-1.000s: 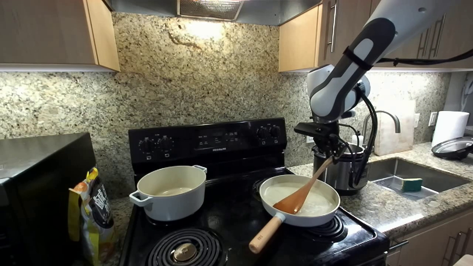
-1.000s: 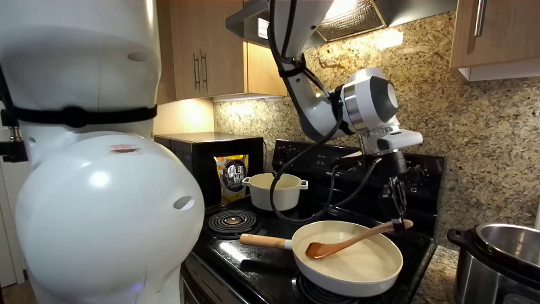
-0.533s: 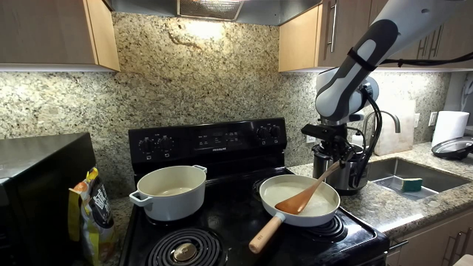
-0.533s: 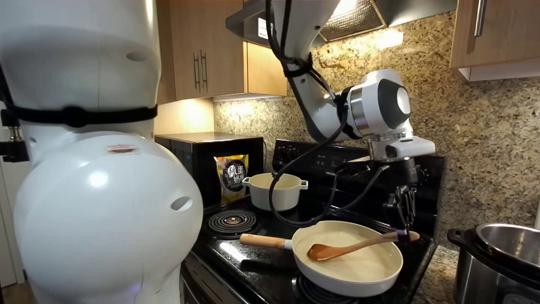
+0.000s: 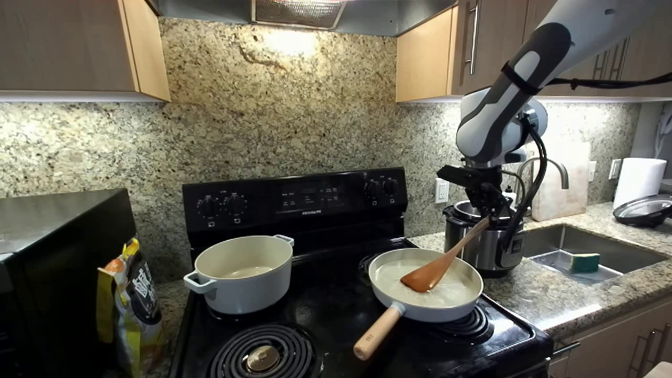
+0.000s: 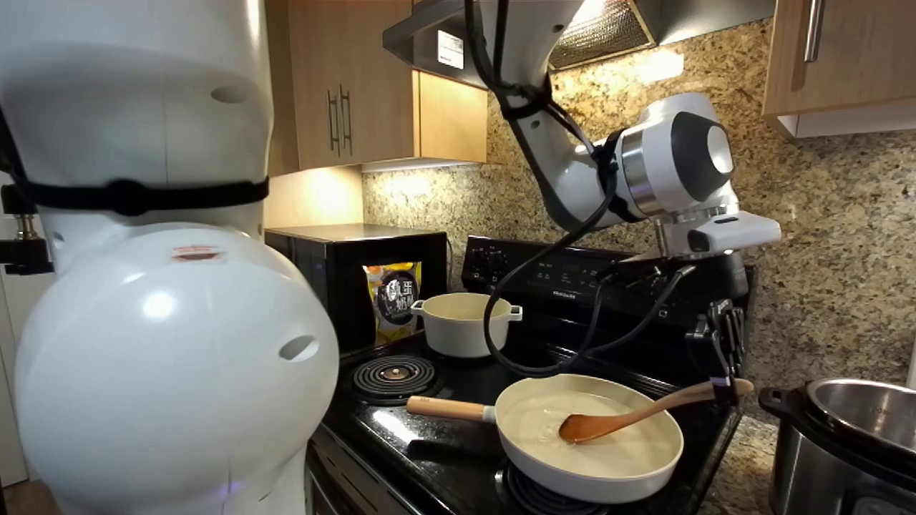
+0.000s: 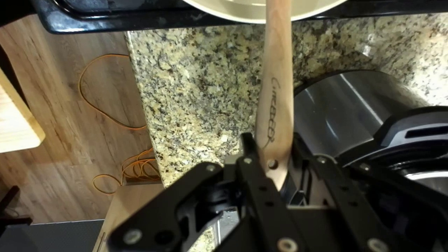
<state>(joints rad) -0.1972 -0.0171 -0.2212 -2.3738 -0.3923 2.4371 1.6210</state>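
black stove, pincer clamped on wooden spatula, its head inside pale pan

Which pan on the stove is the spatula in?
The shallow frying pan with the single long wooden handle, unlike the deep, two-handled pot.

The spatula was smooth wood, the stove glossy, the cooker shiny metal, the counter polished stone.

gripper: clamped on wooden handle | pan: under handle's far part | metal pot: right of handle | countertop: beneath handle | cord: left of handle
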